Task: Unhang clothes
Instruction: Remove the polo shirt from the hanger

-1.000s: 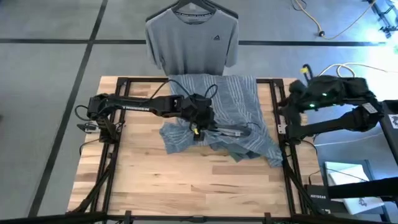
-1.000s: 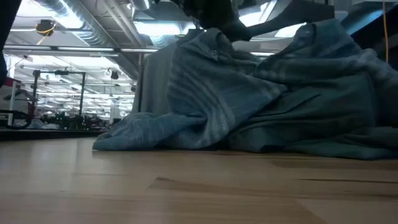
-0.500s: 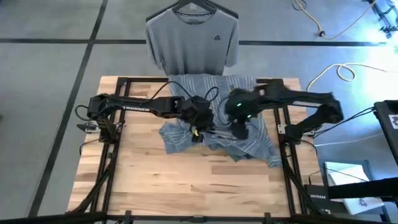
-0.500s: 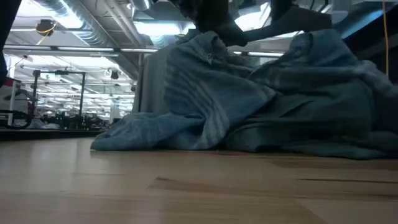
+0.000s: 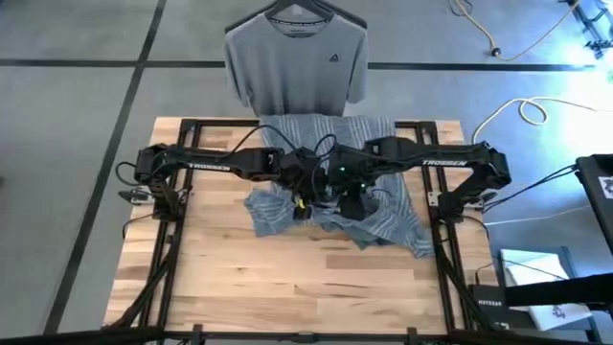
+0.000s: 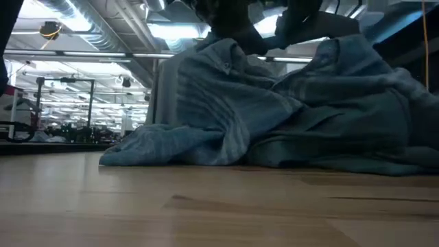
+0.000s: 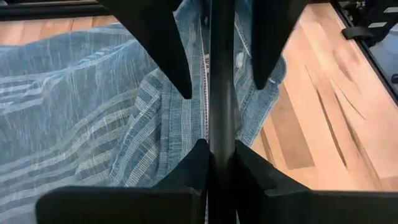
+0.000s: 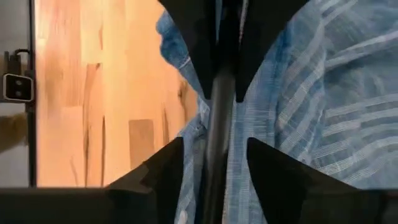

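The blue-grey striped shirt [image 5: 378,206] lies crumpled on the far middle of the table, heaped up in the low view [image 6: 274,110]. A thin dark hanger bar [image 7: 222,112] runs over it. My left gripper [image 7: 222,171] reaches in from the left and is shut on that bar. My right gripper [image 8: 214,165] comes from the right and stands open, one finger on either side of the same bar [image 8: 214,124] without touching it. The plain grey T-shirt [image 5: 297,62] hangs by its shoulders from a dark hanger [image 5: 305,8] beyond the table's far edge. My left gripper pinches the thin dark hanger bar [image 7: 222,146] between its two fingers, coming from the table's left. The bar runs on from between the fingers toward the table's right, roughly in line with them. It stays just above the striped shirt; its ends are hidden.
A dark metal frame [image 5: 436,192] runs along the table's edges, with the arm bases at the left and right sides. Bare wood [image 5: 287,278] fills the near half of the table. Cables [image 5: 517,105] lie on the floor at the far right.
My right arm has swung in from the table's right edge toward the centre and now straddles the hanger bar next to my left gripper. The striped shirt's heap has shifted slightly.
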{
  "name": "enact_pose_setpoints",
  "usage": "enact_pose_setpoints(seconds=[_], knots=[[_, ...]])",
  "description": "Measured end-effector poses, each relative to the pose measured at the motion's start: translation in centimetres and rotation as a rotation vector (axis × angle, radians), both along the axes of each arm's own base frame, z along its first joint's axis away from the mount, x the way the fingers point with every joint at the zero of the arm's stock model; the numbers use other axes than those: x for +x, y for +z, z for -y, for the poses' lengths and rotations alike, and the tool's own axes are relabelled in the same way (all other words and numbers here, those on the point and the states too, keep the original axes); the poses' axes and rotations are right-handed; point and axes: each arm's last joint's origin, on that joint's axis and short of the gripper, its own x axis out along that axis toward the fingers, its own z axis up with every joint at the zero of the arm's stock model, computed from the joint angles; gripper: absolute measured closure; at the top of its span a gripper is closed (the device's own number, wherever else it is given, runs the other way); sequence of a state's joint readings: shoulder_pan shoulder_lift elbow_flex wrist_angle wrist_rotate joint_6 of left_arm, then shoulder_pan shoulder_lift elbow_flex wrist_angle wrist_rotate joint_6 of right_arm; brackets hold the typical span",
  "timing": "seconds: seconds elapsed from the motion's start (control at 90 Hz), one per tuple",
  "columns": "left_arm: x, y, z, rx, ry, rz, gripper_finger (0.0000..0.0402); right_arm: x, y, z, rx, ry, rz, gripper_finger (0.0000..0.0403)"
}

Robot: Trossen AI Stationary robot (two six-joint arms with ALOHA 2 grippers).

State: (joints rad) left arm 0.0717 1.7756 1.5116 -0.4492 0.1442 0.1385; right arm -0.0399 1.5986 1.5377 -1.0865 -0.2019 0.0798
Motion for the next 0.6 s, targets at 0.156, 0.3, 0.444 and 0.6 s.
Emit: enact_pose_setpoints(seconds=[0.156,0.3,0.444,0.6], knots=[[0.1,0.1,0.0,0.003,0.001,0.016,0.0376,-0.3,0.0,0.0,-0.005,0.001,-0.025,0.0340],[0.2,0.0,0.0,-0.005,0.008,0.018,0.0376,-0.4,-0.4,0.2,0.006,0.007,-0.040,0.0365],[0.2,0.0,0.1,0.002,-0.001,0.016,0.0376,-0.4,-0.5,0.1,0.020,0.012,-0.042,0.0328],[0.2,0.3,0.2,0.011,-0.015,0.034,0.0376,-0.4,-0.9,0.1,0.011,0.023,-0.065,0.0274]])
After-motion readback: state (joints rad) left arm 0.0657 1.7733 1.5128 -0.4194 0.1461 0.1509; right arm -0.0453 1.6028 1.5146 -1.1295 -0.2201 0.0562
